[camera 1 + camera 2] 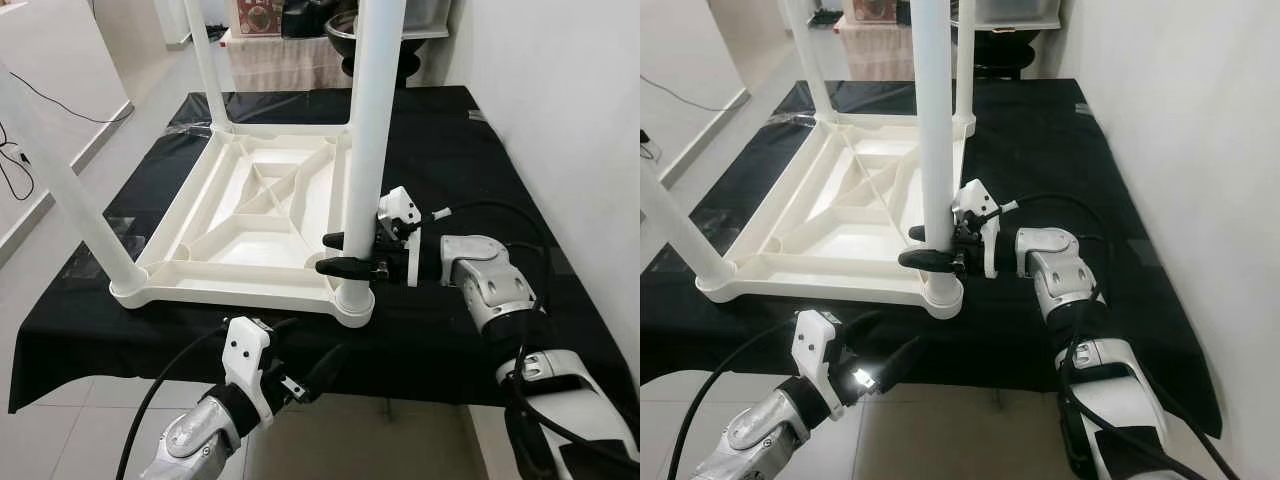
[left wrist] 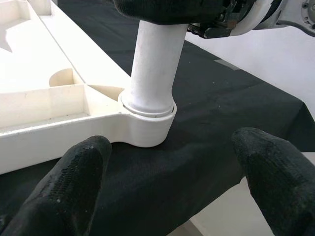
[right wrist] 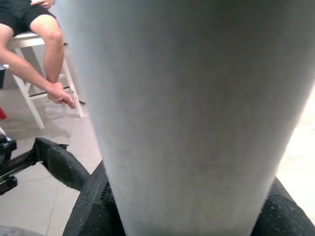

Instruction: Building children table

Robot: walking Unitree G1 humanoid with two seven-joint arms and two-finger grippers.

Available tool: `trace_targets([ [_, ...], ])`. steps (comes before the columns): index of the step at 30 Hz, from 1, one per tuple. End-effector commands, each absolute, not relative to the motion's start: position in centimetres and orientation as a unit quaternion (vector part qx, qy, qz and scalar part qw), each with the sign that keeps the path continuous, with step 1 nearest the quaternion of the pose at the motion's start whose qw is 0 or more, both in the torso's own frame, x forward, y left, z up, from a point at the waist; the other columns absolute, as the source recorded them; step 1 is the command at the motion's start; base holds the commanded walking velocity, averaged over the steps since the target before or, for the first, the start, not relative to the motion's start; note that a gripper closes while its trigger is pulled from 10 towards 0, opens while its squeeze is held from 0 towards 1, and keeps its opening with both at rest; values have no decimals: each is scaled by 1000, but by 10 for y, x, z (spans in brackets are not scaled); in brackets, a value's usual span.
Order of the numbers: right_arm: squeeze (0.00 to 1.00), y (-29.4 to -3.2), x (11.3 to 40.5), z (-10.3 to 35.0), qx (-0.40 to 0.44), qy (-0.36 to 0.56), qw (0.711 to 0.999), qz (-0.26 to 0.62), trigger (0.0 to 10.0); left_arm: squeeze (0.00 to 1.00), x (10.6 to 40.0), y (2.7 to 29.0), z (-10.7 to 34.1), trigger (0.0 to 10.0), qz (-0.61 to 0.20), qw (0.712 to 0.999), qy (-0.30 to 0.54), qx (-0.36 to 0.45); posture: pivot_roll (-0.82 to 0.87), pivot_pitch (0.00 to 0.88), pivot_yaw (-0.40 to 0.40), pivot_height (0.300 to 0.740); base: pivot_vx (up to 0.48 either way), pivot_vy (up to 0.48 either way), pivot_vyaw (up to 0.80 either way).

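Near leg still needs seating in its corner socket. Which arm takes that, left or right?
Right, likely. The right gripper is already clamped around the near table leg just above its socket. The left gripper hangs open off the table's near edge, touching nothing.

right claw (image 1: 335,253) clamped, left claw (image 1: 305,370) (low) spread
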State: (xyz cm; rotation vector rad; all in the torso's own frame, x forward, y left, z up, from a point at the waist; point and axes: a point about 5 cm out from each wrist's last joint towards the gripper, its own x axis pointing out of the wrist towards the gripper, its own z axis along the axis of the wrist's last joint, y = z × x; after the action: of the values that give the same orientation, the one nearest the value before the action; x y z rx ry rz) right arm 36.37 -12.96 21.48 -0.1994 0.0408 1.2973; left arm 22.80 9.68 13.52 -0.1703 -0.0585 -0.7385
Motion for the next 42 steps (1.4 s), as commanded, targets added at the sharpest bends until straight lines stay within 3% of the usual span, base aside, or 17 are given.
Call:
trace_targets([
  [1,0,-126,363,209,-76,27,784,616,0,0,225,97,132,10000,-359,930,-19,-80,-19,150,0,740,0,0,0],
  [5,0,-133,365,207,-75,21,796,601,0,0,225,97,132,10000,-359,930,-18,-82,-26,153,1,740,0,0,0],
  [8,0,-150,367,204,-88,17,855,512,0,0,225,98,132,10000,-358,930,-18,-84,-34,158,-2,740,0,0,0],
  [12,0,-156,365,200,-87,18,882,464,0,0,225,99,132,10000,-357,930,-18,-84,-37,157,-13,740,0,0,0],
  [13,0,-155,344,162,-58,29,981,182,0,0,225,100,132,10000,-356,930,-18,-84,-34,153,-14,740,0,0,0],
  [14,0,-150,327,148,-53,36,990,124,0,0,226,101,133,10000,-356,931,-19,-83,-30,162,5,740,0,0,0],
  [16,0,-145,317,141,-50,38,992,106,0,0,226,102,133,10000,-356,931,-19,-82,-30,162,5,740,0,0,0],
  [18,0,-118,317,137,-61,37,983,168,0,0,227,102,131,10000,-359,930,-16,-77,-38,135,18,740,0,0,0],
  [21,0,-105,323,140,-75,27,977,197,0,0,229,101,130,10000,-366,927,-14,-74,-44,129,16,740,0,0,0],
  [27,0,-95,336,143,-80,20,974,212,0,0,230,100,129,10000,-366,927,-15,-77,-36,117,15,740,0,0,0],
  [28,0,-94,338,144,-79,24,972,220,10000,0,231,102,129,10000,-360,929,-16,-76,-30,112,14,740,0,0,0],
  [30,0,-90,336,149,-67,21,969,238,10000,0,231,103,129,10000,-355,932,-17,-75,-28,110,12,740,0,0,0],
  [31,1000,-88,333,153,-59,17,965,257,10000,0,231,103,129,10000,-355,932,-17,-75,-30,106,12,740,0,0,0],
  [36,1000,-83,326,168,-44,-2,912,408,10000,0,231,101,129,10000,-359,930,-17,-76,-34,105,13,740,0,0,0],
  [40,1000,-85,327,170,-42,-3,898,438,10000,0,232,100,129,10000,-360,930,-17,-76,-30,105,12,740,0,0,0],
  [41,0,-93,331,173,-59,0,870,490,10000,0,231,99,129,10000,-361,929,-18,-76,-18,109,9,740,0,0,0],
  [42,0,-102,338,179,-83,0,849,522,10000,0,231,99,129,10000,-360,929,-18,-76,-11,114,8,740,0,0,0],
])
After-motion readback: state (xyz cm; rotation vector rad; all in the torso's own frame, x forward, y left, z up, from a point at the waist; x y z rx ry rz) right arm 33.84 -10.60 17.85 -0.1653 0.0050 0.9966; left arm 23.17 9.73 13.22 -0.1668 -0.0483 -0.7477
